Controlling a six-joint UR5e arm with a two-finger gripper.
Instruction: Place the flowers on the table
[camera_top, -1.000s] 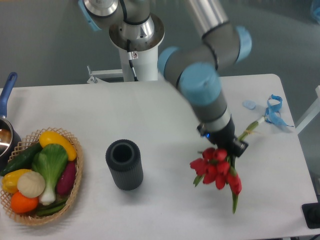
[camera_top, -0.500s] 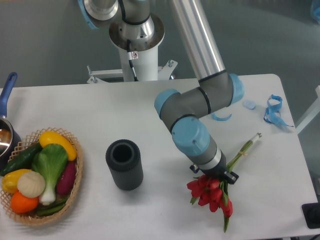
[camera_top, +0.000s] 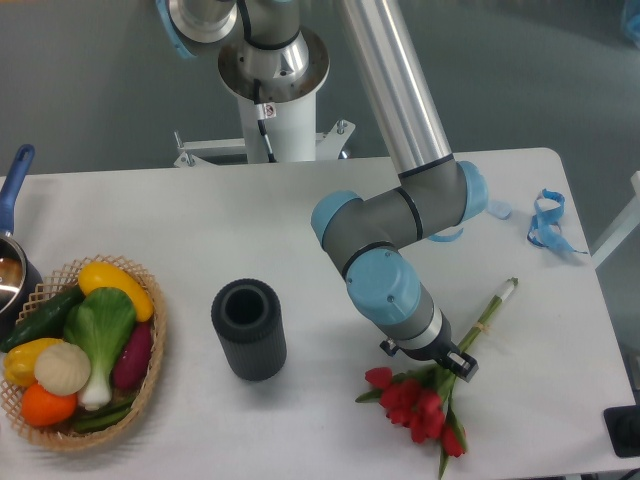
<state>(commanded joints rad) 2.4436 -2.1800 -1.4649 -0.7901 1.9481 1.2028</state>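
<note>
At the far left edge a blue-handled metal saucepan (camera_top: 10, 260) pokes into view, and beside it a round wicker basket (camera_top: 150, 375) holds colourful vegetables: yellow pepper, green cucumber, a leafy cabbage, an orange and a purple piece. Further right, a dark grey ribbed cylindrical vase (camera_top: 248, 329) stands upright and apart from everything else on the large white rectangular tabletop (camera_top: 300, 220). Right of the vase, the grey and light-blue arm bends down low, and its black two-finger gripper (camera_top: 447, 364) sits over the bunch of red tulips with green leaves and pale green stems (camera_top: 420, 405). The fingers appear open around the stems just above the blooms, though the wrist hides most of them. The bunch lies low, apparently on the table near its front right edge, with its long axis diagonal: blooms toward the lower left of the gripper, stem ends reaching up and to the right. Moving the arm away looks like the remaining step, and the blooms lie toward the front. A blue ribbon (camera_top: 547, 222) lies near the right edge.
</note>
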